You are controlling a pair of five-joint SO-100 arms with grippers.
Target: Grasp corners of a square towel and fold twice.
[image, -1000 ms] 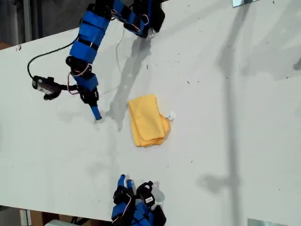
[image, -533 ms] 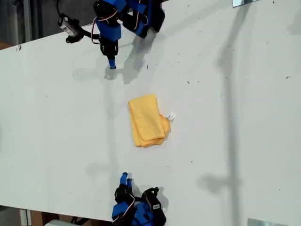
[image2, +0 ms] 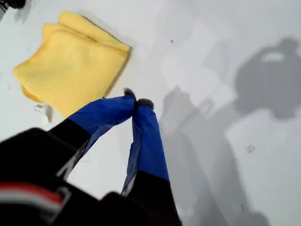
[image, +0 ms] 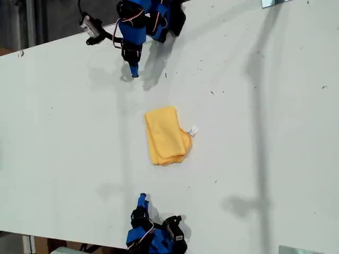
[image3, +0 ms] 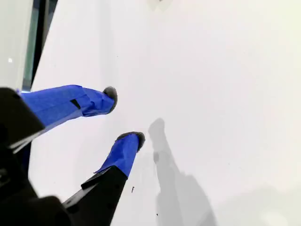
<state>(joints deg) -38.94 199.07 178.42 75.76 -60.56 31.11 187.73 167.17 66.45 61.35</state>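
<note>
1. Across the whole exterior view runs the white surface (image: pixel 254 106), speckled with small dark marks and crossed by soft shadows.
2. Near the middle of that view lies the towel (image: pixel 165 135), a narrow yellow bundle of stacked layers. Both arms stand well apart from it.
3. Long axis: it runs from the exterior view's top toward its bottom, leaning slightly. The short ends point toward the two arm bases.
4. Progress, as a judgement: the cloth is much narrower than a spread square and shows several layers at its edges. Both folds therefore look done, and little seems left beyond parking the arms. The layers at the end toward the exterior view's bottom sit a little uneven.
5. At the exterior view's top hangs my first gripper (image: pixel 134 70). In the first wrist view its blue fingers (image2: pixel 146 136) are pressed together, tip to tip, on nothing, and the towel (image2: pixel 70 66) lies beyond them.
6. At the exterior view's bottom edge is my second gripper (image: pixel 142 201). The second wrist view shows its fingers (image3: pixel 124 153) spread over bare surface, holding nothing.
7. The corners (image: pixel 152 114) are rounded and stacked together, none of them held.
8. A small white tag (image: pixel 193 130) juts out from the towel's long side at the exterior view's right.
</note>
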